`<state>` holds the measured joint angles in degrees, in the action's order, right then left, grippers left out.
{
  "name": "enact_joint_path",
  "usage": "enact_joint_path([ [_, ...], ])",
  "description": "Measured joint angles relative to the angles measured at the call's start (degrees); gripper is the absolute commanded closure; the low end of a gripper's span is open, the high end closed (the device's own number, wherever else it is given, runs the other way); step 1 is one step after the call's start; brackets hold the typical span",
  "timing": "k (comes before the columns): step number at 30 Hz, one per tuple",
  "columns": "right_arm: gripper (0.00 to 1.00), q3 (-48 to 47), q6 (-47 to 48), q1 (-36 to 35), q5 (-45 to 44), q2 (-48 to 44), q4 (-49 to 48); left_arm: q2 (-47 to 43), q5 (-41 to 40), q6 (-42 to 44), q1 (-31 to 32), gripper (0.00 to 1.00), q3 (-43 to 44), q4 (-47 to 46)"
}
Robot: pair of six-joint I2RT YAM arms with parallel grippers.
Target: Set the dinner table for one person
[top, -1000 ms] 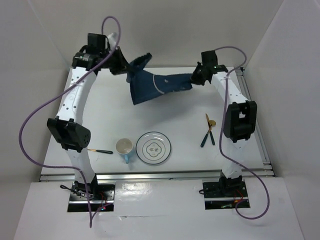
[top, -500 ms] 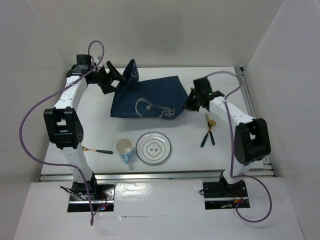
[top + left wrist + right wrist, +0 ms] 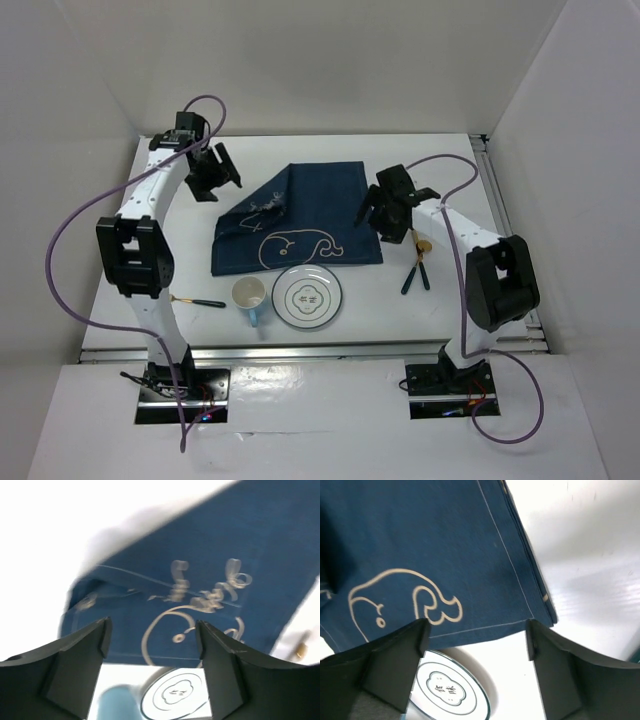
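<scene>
The navy whale-print placemat (image 3: 300, 215) lies spread on the white dinner table (image 3: 330, 148), its back left corner rumpled. My left gripper (image 3: 222, 180) hovers open off that corner, with nothing between its fingers. In the left wrist view the left gripper (image 3: 152, 630) frames the placemat (image 3: 210, 555), the plate (image 3: 175, 697) and the cup (image 3: 115, 705). My right gripper (image 3: 382, 222) stands open above the placemat's right edge. In the right wrist view the right gripper (image 3: 476, 630) is empty over the placemat's (image 3: 430, 540) near corner, with the plate (image 3: 447, 692) below.
A white plate (image 3: 308, 297) and a pale blue cup (image 3: 250, 296) sit just in front of the placemat. Two dark-handled gold utensils (image 3: 417, 265) lie to the right, near the right arm. Another utensil (image 3: 200, 301) lies left of the cup. Metal rails run along the front and right edges.
The placemat hung stretched between both shut grippers a second ago. It came down flat onto the table and both grippers opened and let go of it.
</scene>
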<state>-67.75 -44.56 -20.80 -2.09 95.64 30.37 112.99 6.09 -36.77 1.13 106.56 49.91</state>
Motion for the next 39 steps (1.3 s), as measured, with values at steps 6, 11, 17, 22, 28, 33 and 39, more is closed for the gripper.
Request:
enact_joint_path([
  [6,0.35,-4.44,2.58,-0.07,-2.08,-0.42,0.35,-7.13,-5.25,0.74,0.74,0.85,-6.71,-1.07],
  [11,0.19,-8.11,4.07,-0.07,-1.86,1.86,0.46,-5.40,-5.16,6.21,8.07,0.54,-2.14,-2.10],
  [17,0.17,-8.07,4.66,0.42,-0.87,2.60,1.29,2.27,-7.58,9.66,23.32,0.36,5.97,-0.35],
  [22,0.16,-4.00,4.85,3.13,1.86,1.27,1.05,11.72,-12.92,8.87,28.65,0.35,11.76,2.21],
  [28,0.14,0.92,5.42,6.82,3.61,-2.56,1.40,18.36,-20.41,6.78,29.14,0.36,14.71,4.17],
  [33,0.11,2.95,6.62,7.96,5.20,-5.62,1.40,21.40,-24.57,6.36,29.14,0.38,16.90,4.59],
  [39,0.11,3.39,7.69,8.81,5.97,-5.95,1.44,25.55,-26.84,6.38,29.18,0.41,19.58,4.59],
])
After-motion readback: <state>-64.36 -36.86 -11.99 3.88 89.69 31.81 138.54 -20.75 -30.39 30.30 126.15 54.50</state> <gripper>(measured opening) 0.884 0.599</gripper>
